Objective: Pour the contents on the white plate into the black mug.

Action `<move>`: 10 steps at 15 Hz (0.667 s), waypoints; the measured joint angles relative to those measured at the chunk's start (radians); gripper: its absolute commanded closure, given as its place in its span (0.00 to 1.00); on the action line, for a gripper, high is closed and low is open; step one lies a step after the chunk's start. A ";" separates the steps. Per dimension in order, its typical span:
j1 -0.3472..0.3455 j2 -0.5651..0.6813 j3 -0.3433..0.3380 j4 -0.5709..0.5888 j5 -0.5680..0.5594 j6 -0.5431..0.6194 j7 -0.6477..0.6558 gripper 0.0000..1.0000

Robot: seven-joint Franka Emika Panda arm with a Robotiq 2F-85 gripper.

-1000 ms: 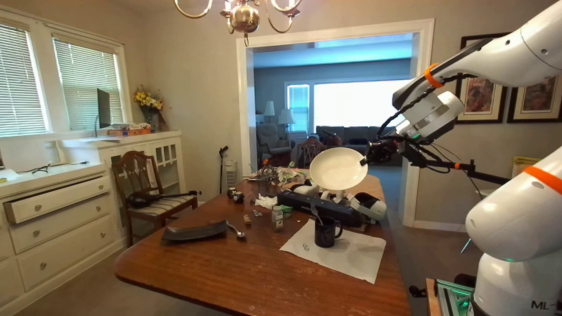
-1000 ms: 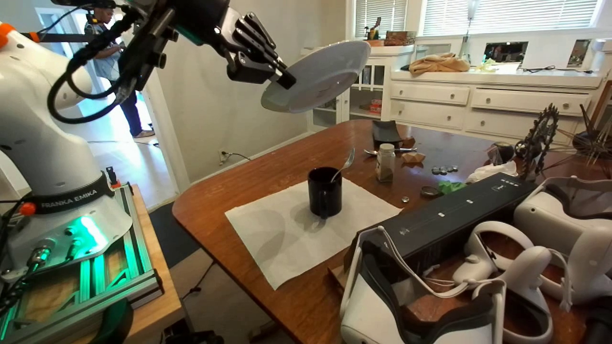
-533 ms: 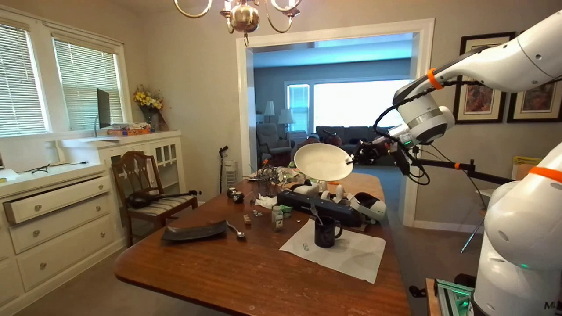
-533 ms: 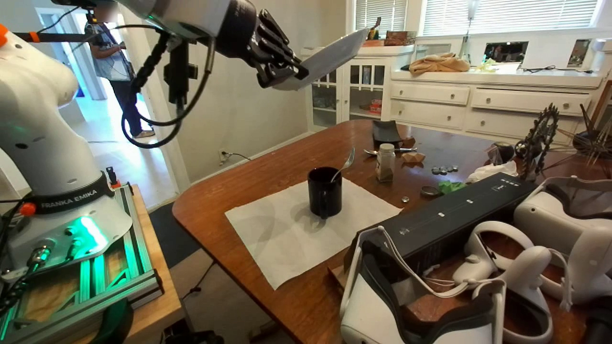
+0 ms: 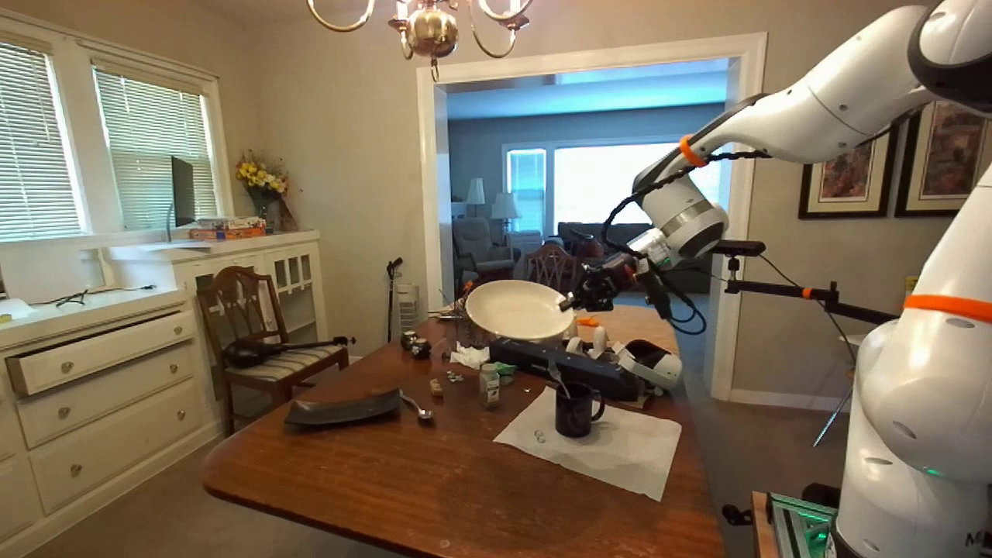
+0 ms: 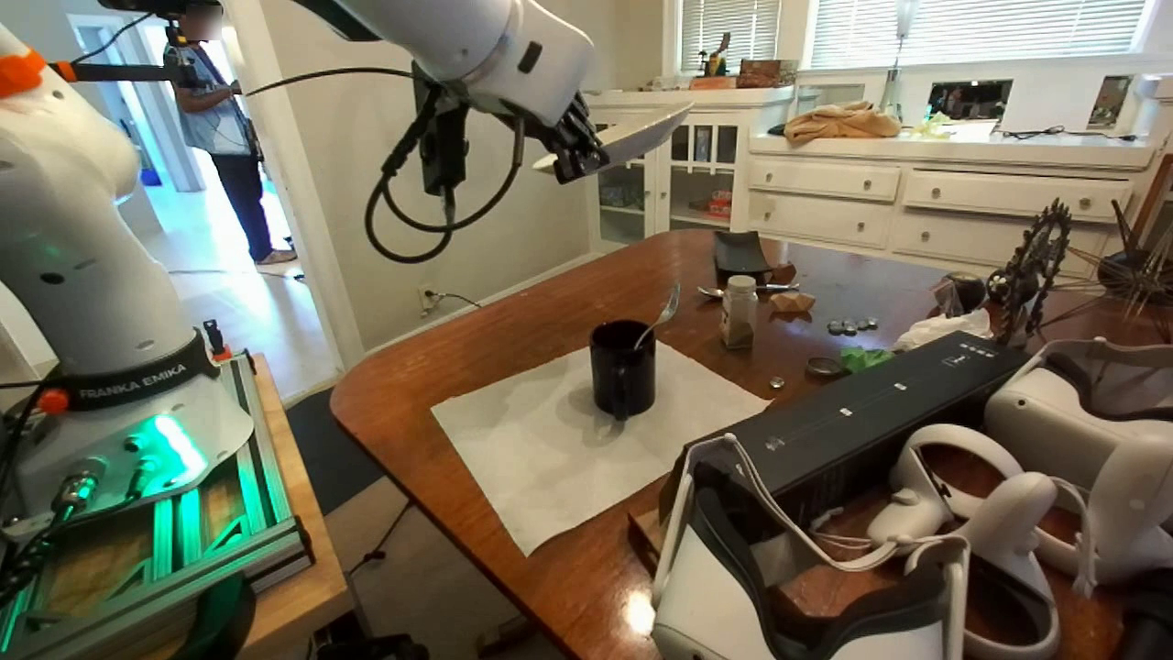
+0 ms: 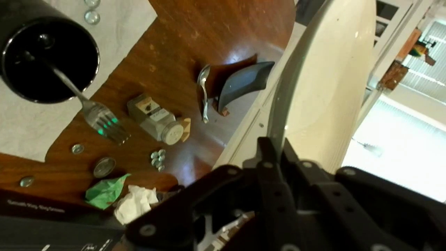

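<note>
While the gripper (image 7: 277, 144) holds the plate (image 7: 324, 87), its fingers (image 7: 266, 151) stand narrow, one against each face of the rim; in the wrist view the plate extends from them toward one o'clock. Over the last second, the plate (image 5: 515, 310) has shifted toward nine o'clock in an exterior view. Where its underside showed broadly in an exterior view, the plate (image 6: 646, 136) now appears nearly edge-on, upper edge at two o'clock. Its visible face shows only faint specks, too small to identify. Interpretation: the tilt is reduced, the pour is probably done, and the plate is leaving the mug (image 6: 616, 376).

The mug stands upright on the paper (image 6: 541, 458), at ten o'clock from the fingers in the wrist view. It holds a fork (image 7: 104, 120), tines projecting toward half past four, and at least one rounded glassy shape, probably a bead (image 7: 46, 40); the interior is too dark for a count. Two beads (image 7: 92, 16) lie on the paper just outside the mug, between its one and two o'clock; treat them as possible misses.

Farther out, more beads (image 7: 158, 159) lie near the jar (image 7: 151, 118), whose contents cannot be identified. Beyond these, the tray (image 7: 245, 82) lies at eleven o'clock from the fingers.
</note>
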 measured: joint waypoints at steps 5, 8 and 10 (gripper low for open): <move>-0.006 0.129 0.162 0.092 -0.167 -0.001 0.202 0.98; 0.001 0.205 0.206 0.150 -0.206 -0.049 0.251 0.98; 0.002 0.256 0.220 0.187 -0.206 -0.095 0.251 0.98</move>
